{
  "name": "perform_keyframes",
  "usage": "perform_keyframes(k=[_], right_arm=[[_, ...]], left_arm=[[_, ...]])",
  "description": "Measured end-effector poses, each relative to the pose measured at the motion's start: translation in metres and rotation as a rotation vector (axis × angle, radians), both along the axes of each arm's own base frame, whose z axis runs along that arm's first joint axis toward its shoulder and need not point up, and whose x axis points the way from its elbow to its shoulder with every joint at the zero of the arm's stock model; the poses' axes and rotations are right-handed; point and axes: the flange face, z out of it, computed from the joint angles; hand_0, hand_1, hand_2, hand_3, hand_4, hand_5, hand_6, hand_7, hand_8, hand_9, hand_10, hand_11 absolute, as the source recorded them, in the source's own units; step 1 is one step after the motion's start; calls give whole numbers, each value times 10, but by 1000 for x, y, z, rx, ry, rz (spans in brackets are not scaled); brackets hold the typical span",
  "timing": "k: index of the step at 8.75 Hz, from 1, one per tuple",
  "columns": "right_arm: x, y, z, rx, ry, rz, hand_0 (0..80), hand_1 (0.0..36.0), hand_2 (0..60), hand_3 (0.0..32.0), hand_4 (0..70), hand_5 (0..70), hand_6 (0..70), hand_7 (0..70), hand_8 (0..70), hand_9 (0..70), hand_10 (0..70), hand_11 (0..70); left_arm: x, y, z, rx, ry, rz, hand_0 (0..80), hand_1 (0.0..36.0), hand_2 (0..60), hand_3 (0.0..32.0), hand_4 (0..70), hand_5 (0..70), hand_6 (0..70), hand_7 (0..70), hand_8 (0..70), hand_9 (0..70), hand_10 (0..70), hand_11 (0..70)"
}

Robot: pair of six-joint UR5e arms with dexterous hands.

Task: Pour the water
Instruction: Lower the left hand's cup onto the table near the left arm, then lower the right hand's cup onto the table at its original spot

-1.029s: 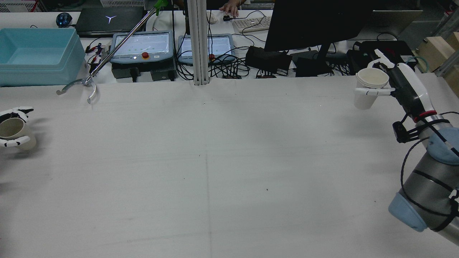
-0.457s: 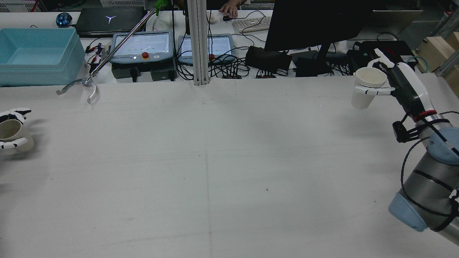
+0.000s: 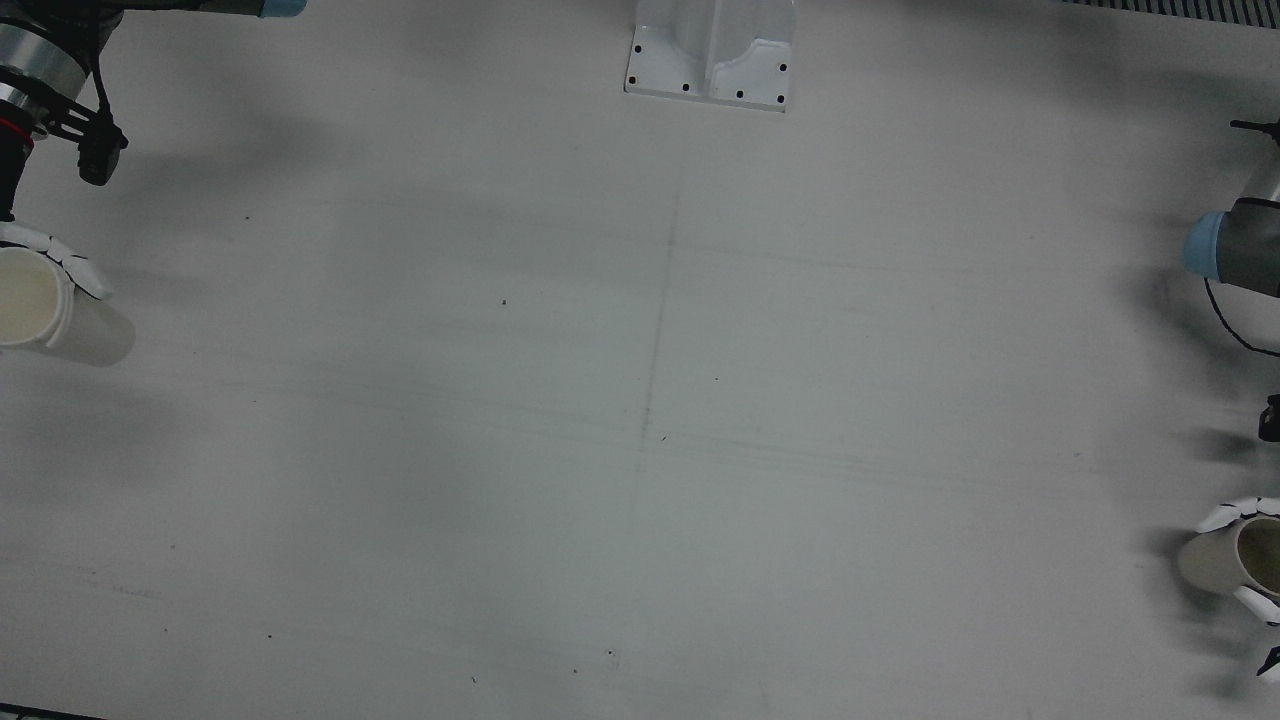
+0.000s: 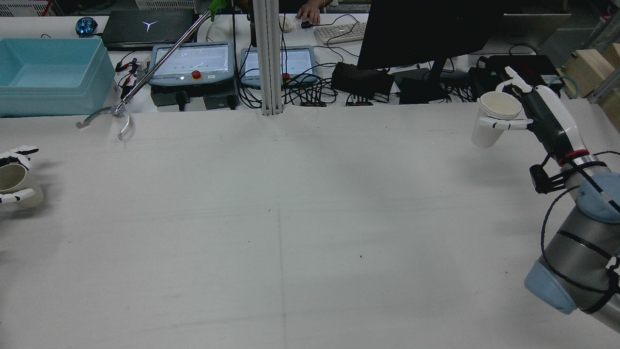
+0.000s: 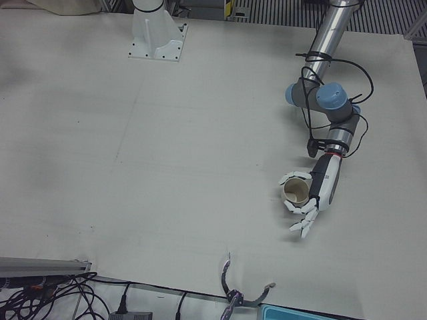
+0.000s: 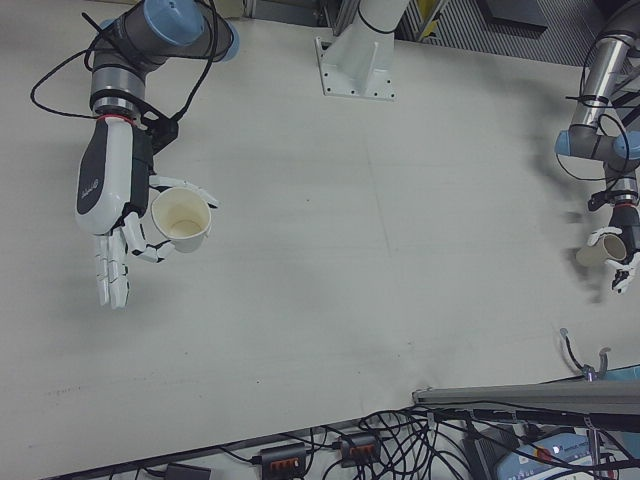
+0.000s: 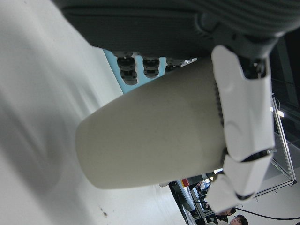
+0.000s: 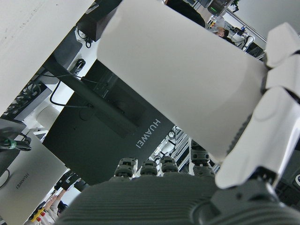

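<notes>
You are in a robotics lab: two teach pendants, a monitor, a laptop, a keyboard and tangled cables line the far edge of your white desk.

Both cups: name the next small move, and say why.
Probably open the left hand and draw it back from its cup, leaving the cup on the table: the right hand holds its cup up high, but the left hand with its cup is low over the table and already opening.
</notes>
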Motion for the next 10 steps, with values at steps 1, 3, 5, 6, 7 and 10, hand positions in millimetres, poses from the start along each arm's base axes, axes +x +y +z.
perform_keyframes(k=[1,3,5,6,7,10], right_arm=[[0,0,0,0,0,0,439,113,190,0,174,617,36,72,21,55,45,73],[0,0,-1,1,-1,0,440,114,196,0,175,618,36,72,21,55,45,74],[0,0,-1,1,-1,1,442,116,197,0,175,620,35,71,22,55,46,74],[1,0,-1,2,-2,2,442,116,198,0,175,621,34,70,22,55,46,74],[1,0,-1,2,-2,2,441,116,199,0,175,620,34,69,22,55,46,75],[-3,-1,8,-11,10,-2,424,109,208,0,171,604,33,69,35,74,57,89]], left_arm=[[-1,2,2,0,-1,-1,540,142,0,0,207,259,66,138,3,16,57,101],[-3,4,4,7,-9,-2,541,136,0,0,201,266,64,138,2,14,61,107],[-4,5,3,12,-11,-4,546,132,0,0,142,126,35,91,0,4,51,94],[-6,7,4,13,-11,-4,551,132,0,58,103,66,4,39,0,0,44,86],[-9,11,5,14,-10,-7,558,130,0,86,82,0,0,0,0,0,17,47],[-33,35,15,14,10,-65,523,88,0,72,67,0,0,0,0,0,5,26]])
